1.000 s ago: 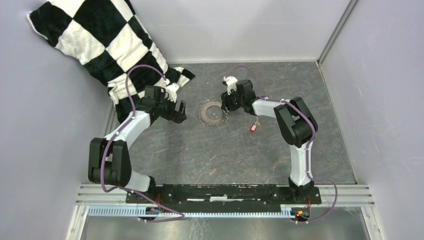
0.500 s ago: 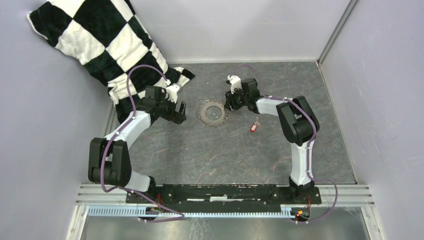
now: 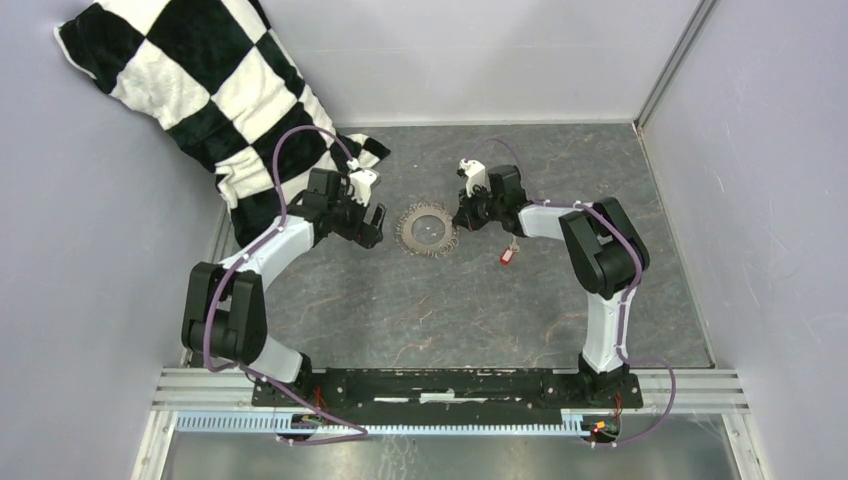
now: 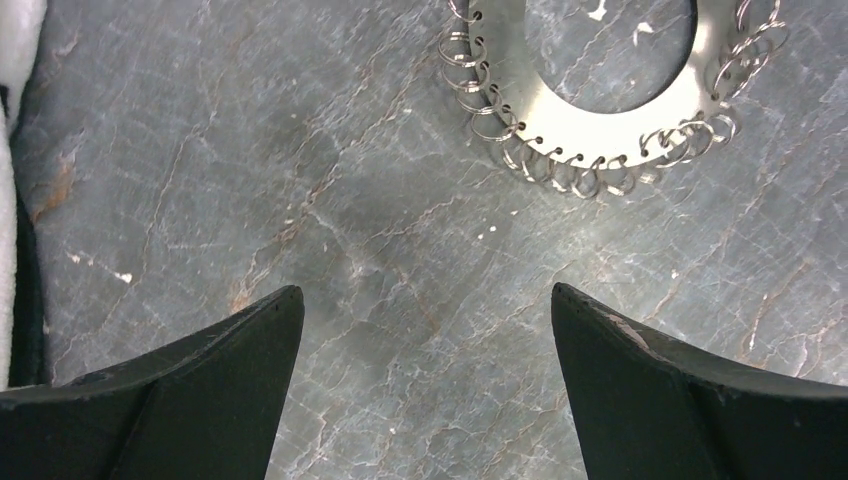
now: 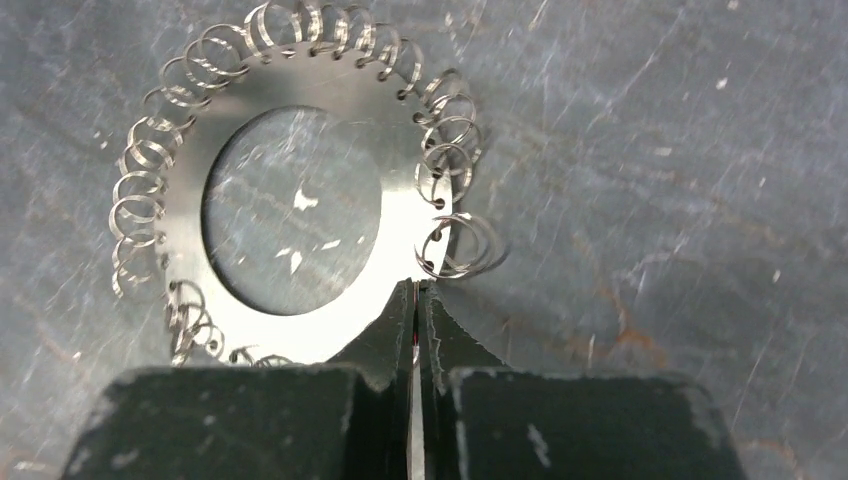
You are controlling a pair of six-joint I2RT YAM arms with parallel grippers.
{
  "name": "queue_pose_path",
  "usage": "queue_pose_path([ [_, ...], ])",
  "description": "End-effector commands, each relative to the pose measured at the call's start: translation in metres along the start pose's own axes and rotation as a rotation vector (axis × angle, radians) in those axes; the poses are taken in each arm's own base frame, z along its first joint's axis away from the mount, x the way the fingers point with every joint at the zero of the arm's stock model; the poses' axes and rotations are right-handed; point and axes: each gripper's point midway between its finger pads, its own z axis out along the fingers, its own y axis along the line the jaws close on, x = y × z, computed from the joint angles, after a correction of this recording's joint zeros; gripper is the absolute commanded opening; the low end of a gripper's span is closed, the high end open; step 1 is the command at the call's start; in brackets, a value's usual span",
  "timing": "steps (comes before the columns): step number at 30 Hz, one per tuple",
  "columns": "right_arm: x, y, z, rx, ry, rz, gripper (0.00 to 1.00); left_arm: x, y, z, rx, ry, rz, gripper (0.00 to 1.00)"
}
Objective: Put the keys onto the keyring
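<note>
Right of my right end effector (image 3: pixel 461 218), shut and seemingly empty at the silvery fringed keyring (image 3: pixel 427 228), lies the red-tagged silvery key (image 3: pixel 508 256), axis near-far; left end effector (image 3: pixel 374 222), wide open, sits farther.

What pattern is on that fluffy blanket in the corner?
Black-and-white checks on the blanket, best in the top view.

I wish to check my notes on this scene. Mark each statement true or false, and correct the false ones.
1. The left gripper is open. True.
2. The red key lies inside the hole of the keyring. False: it lies on the table, apart from the ring.
3. The right gripper is shut. True.
4. The left gripper holds the keyring. False: it holds nothing.
</note>
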Motion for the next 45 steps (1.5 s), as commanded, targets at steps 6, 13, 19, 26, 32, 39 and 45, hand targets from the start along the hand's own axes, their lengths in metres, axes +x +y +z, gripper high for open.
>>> queue_pose_path([
  [6,-0.049,0.059,-0.051,-0.058,-0.148,-0.098,0.01,-0.062,-0.025,-0.018,0.123,-0.113,0.095,0.98],
  [13,-0.068,0.125,-0.086,-0.160,-0.209,-0.230,0.01,-0.097,-0.075,-0.094,0.342,-0.214,0.241,1.00],
  [19,-0.094,0.178,-0.116,-0.314,-0.264,-0.342,0.00,-0.096,-0.101,-0.151,0.417,-0.277,0.412,1.00],
  [26,-0.119,0.230,-0.147,-0.513,-0.294,-0.425,0.00,-0.089,-0.137,-0.171,0.615,-0.361,0.456,0.89],
  [32,-0.126,0.265,-0.186,-0.649,-0.350,-0.505,0.01,-0.091,-0.155,-0.199,0.698,-0.394,0.466,0.73],
  [39,-0.139,0.304,-0.234,-0.782,-0.444,-0.566,0.00,-0.074,-0.177,-0.228,0.786,-0.431,0.474,0.54],
  [45,-0.158,0.328,-0.265,-0.825,-0.524,-0.589,0.00,-0.080,-0.187,-0.250,0.795,-0.514,0.493,0.51],
])
